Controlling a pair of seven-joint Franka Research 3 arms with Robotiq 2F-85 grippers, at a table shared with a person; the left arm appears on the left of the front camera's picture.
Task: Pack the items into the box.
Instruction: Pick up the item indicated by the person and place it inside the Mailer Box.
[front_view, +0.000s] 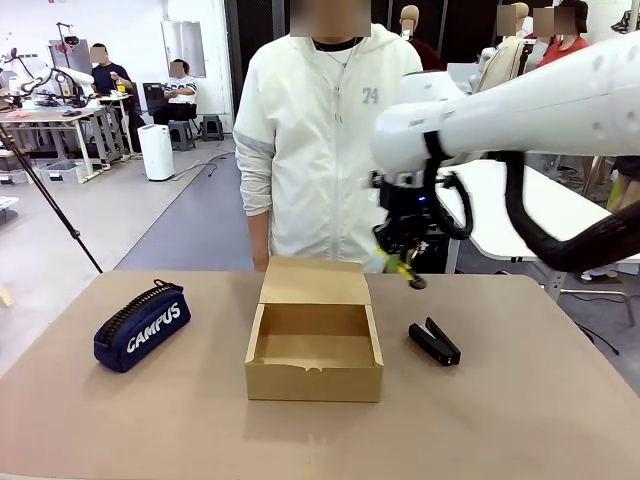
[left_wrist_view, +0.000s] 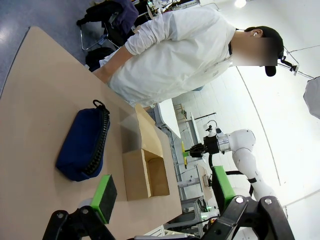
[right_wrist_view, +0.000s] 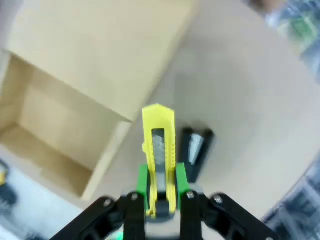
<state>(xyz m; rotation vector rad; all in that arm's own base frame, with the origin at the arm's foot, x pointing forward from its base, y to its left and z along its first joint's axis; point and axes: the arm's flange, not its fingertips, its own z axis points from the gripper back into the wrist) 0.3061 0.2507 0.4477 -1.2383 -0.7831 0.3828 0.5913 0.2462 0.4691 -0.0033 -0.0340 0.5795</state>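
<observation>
The box (front_view: 314, 381) sits open and empty on the tabletop (front_view: 200, 420) between pouch (front_view: 142, 327) and stapler (front_view: 434, 342), my right jaws clamping the yellow stick (right_wrist_view: 159, 150), my left jaws wide.

The right arm (front_view: 520, 110) reaches in from the right, high over the far side of the bench (front_view: 520, 400). Its wrist is bent so the right pincer (front_view: 403, 262) points down, pads clamped on the yellow stick (right_wrist_view: 159, 135). The left pincer (left_wrist_view: 162, 192) hangs off the bench's left end, fingers (left_wrist_view: 103, 197) spread wide.
</observation>
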